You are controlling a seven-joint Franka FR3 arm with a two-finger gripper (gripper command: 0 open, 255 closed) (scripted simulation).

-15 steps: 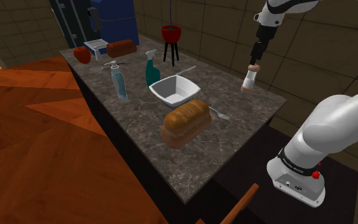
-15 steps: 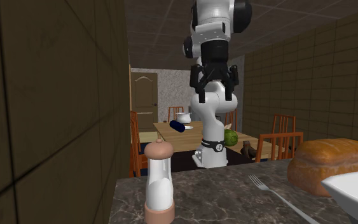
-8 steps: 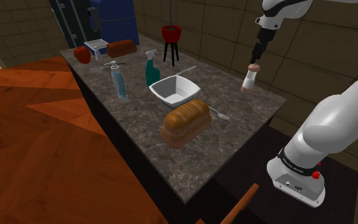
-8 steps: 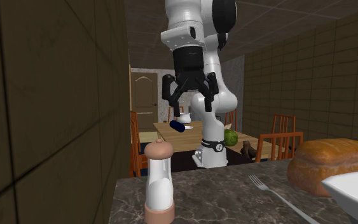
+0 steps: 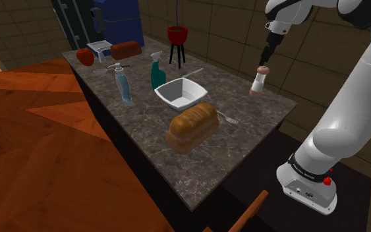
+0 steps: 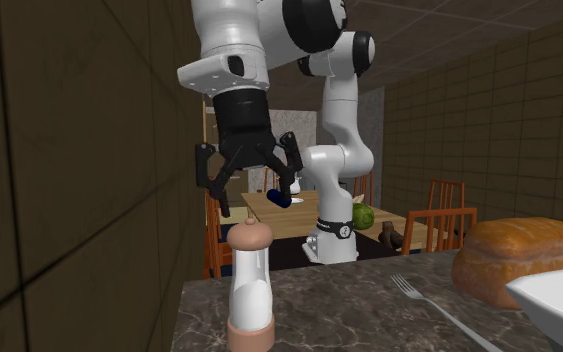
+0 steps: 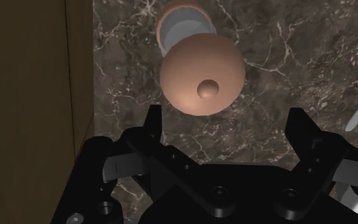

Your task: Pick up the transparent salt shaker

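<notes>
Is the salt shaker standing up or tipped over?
Standing up. The shaker sits on its base on the counter, round cap on top. The gripper hangs above it, jaws open, not touching it.

The clear salt shaker [image 5: 259,80], tan-capped and perhaps half full, stands upright at the counter's [image 5: 144,128] 2 o'clock.

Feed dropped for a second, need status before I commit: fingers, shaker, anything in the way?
Gripper open, fingers apart, hovering above the salt shaker. Shaker upright on the counter, not held. Wall close beside it; fork lies apart.
</notes>
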